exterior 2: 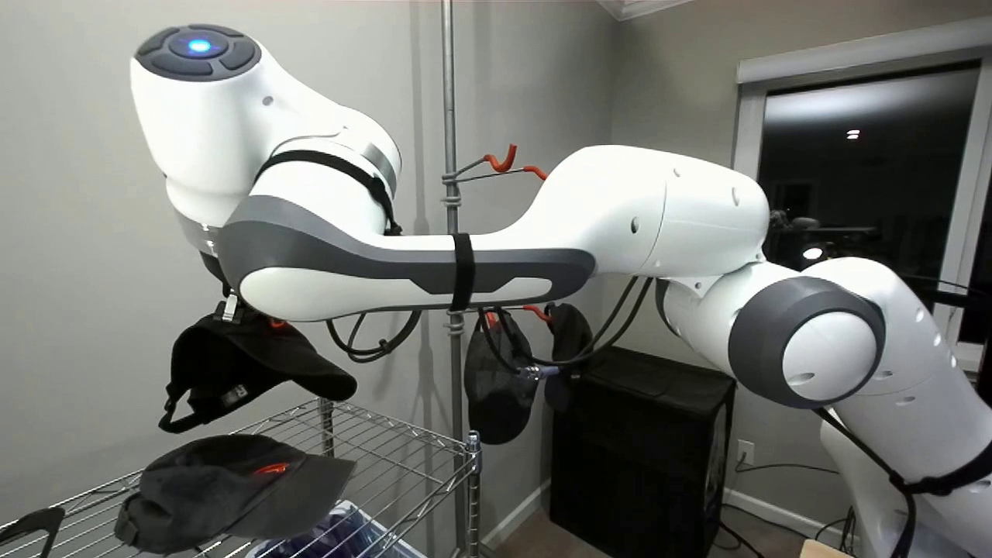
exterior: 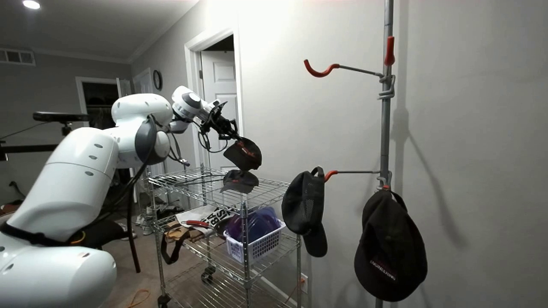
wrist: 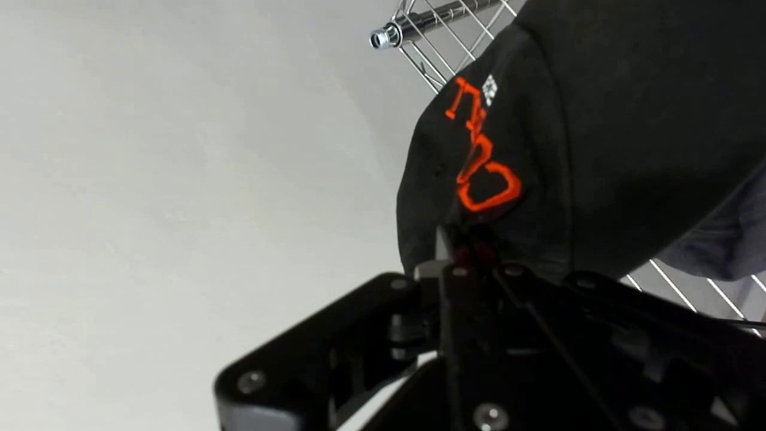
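My gripper is shut on a black cap with red-orange lettering. The cap hangs in the air above the wire rack in both exterior views, with its open underside toward the camera in an exterior view. In the wrist view, the fingertips pinch the cap's fabric just beside the lettering. A dark grey cap lies on the rack's top shelf below the held cap; it also shows in an exterior view and partly in the wrist view.
A grey pole near the wall carries red-tipped hooks. An upper hook is bare. Two dark caps hang from lower hooks. A white basket sits on a lower shelf. A black cabinet stands behind the pole.
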Robot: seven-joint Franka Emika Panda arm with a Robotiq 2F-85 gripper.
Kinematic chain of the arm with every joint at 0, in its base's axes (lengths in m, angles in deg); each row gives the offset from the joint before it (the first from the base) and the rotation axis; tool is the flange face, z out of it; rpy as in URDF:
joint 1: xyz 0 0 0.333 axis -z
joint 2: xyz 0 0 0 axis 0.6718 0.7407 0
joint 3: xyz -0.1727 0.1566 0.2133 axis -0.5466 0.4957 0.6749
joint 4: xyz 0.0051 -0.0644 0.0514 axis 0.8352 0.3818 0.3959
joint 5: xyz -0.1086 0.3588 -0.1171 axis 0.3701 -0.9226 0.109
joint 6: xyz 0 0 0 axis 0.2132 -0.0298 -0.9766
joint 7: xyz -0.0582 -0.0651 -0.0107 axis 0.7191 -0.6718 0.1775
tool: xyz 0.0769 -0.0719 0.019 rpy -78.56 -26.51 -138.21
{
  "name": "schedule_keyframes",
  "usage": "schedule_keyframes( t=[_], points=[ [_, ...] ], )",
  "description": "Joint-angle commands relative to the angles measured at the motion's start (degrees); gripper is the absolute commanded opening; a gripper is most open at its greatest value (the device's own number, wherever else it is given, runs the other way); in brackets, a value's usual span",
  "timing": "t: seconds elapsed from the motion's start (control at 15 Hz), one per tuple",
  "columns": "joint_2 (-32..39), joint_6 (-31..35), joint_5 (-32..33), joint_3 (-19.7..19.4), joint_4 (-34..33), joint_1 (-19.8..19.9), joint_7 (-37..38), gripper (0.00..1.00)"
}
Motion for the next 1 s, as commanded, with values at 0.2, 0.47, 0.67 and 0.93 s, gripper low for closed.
schedule_keyframes(
  t=[0.2, 0.47, 0.67, 0.93],
  points=[
    [-3.2, -5.7, -0.9, 0.1, 0.4, -0.8, -1.9, 0.02],
    [-8.1, -9.8, -5.3, 1.8, 2.3, 0.7, -3.7, 0.02],
    [-12.3, -14.5, -7.2, 1.6, 4.2, 1.1, -3.1, 0.02],
    [-19.2, -16.9, -9.0, 1.4, 9.9, 2.1, -1.8, 0.02]
  ],
)
